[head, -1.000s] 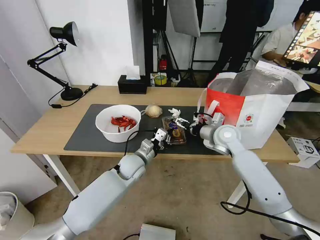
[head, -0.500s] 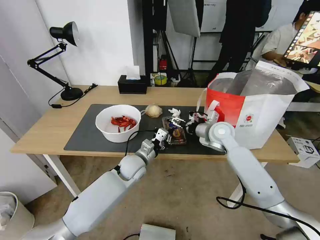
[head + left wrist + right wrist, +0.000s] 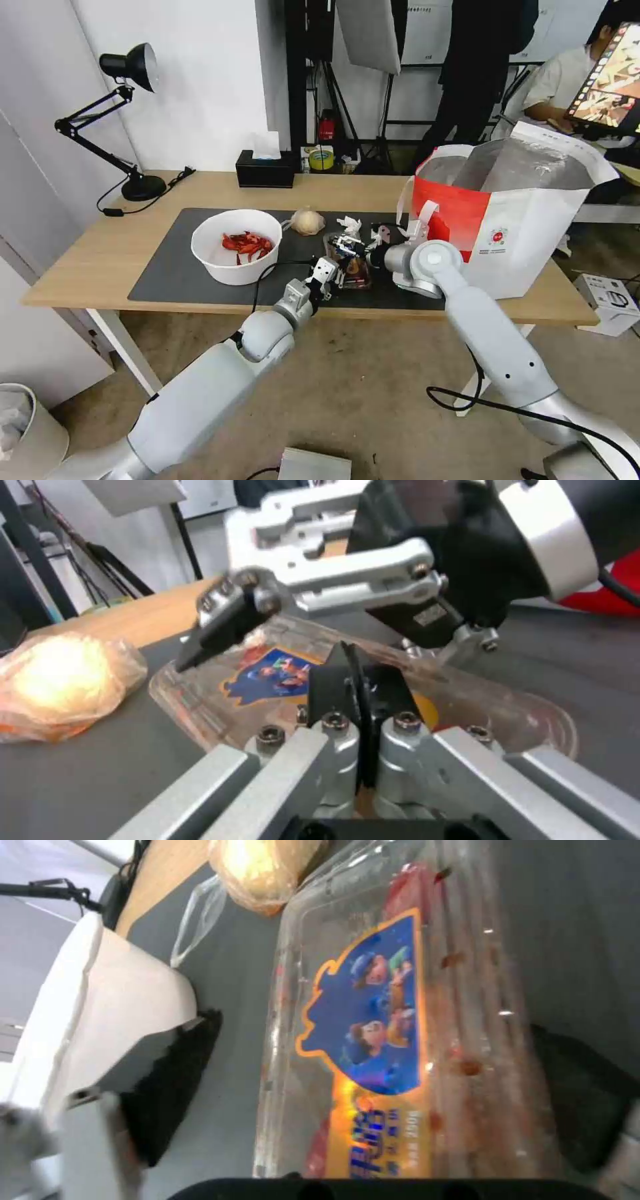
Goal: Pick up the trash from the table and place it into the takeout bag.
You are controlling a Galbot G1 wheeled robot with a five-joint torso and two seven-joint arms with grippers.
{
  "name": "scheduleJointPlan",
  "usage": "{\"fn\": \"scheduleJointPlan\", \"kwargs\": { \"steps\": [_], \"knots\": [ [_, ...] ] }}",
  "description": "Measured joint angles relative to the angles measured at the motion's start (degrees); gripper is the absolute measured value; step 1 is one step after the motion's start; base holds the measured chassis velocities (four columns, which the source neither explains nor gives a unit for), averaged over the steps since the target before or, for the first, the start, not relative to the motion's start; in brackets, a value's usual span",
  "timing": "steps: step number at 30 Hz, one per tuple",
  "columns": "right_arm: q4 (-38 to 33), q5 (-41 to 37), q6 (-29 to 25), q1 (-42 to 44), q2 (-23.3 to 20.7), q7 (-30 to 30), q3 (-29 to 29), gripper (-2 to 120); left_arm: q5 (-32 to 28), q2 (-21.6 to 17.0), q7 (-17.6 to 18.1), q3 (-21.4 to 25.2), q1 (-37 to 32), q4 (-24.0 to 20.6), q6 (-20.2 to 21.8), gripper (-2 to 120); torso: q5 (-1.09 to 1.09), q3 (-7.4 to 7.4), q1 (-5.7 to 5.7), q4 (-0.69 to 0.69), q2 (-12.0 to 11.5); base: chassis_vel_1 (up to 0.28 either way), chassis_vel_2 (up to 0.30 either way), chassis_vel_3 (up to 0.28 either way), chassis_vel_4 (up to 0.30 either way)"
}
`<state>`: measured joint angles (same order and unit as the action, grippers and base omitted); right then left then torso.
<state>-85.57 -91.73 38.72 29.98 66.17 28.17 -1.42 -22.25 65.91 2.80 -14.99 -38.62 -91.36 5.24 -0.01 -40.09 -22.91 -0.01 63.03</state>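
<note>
Item: clamshell tray [image 3: 349,265], on the dark mat [image 3: 167,267] of the table [image 3: 80,260]. We log our right gripper [image 3: 348,245] over it with jaws spread, one black finger [image 3: 220,625] near its rim. Our left gripper [image 3: 360,690] sits at its near edge, fingers pressed together, gripping nothing. Right wrist view adds the blue label [image 3: 367,1025]; beyond lies the bagged lump [image 3: 267,870]. The takeout bag [image 3: 520,220] stands beside the right gripper.

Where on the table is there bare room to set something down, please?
Bare wood lies between the desk lamp and the dark mat, and behind the mat beside the tissue box. It is crowded mid-mat: the left gripper and right gripper meet at the clamshell tray, near the takeout bag.
</note>
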Motion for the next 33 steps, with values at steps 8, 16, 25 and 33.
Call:
{"fn": "scheduleJointPlan", "kwargs": {
  "steps": [8, 16, 25, 33],
  "knots": [
    [0.6, -1.0, 0.9, -0.4, -0.3, 1.3, 0.3, 68, -0.2, 0.1, 0.1, -0.3, 0.1, -0.2, -0.1, 0, 0.0, 0.0, 0.0, -0.02, 0.0, 0.0, 0.0, 0.0, 0.0],
    [0.6, -1.2, 1.0, 0.5, -0.9, 1.7, -0.2, 37, -0.4, -0.2, 0.0, -0.2, -0.3, -1.0, -0.1, 0, 0.03, -0.02, -0.01, 0.04, 0.0, 0.0, 0.0, 0.0, 0.0],
    [0.0, -1.3, 1.0, 1.3, -1.3, 1.6, -1.1, 6, -0.8, -1.3, 0.2, 0.5, -0.9, -2.6, -0.3, 0, 0.0, -0.01, -0.01, 0.02, 0.0, 0.0, 0.0, 0.0, 0.0],
    [-0.5, -1.3, 0.6, 1.8, -1.5, 1.3, -1.8, 0, -1.4, -2.9, 0.6, 1.9, -2.0, -4.9, -0.3, 0, 0.01, -0.01, -0.01, 0.02, 0.0, 0.0, 0.0, 0.0, 0.0]
  ]
}}
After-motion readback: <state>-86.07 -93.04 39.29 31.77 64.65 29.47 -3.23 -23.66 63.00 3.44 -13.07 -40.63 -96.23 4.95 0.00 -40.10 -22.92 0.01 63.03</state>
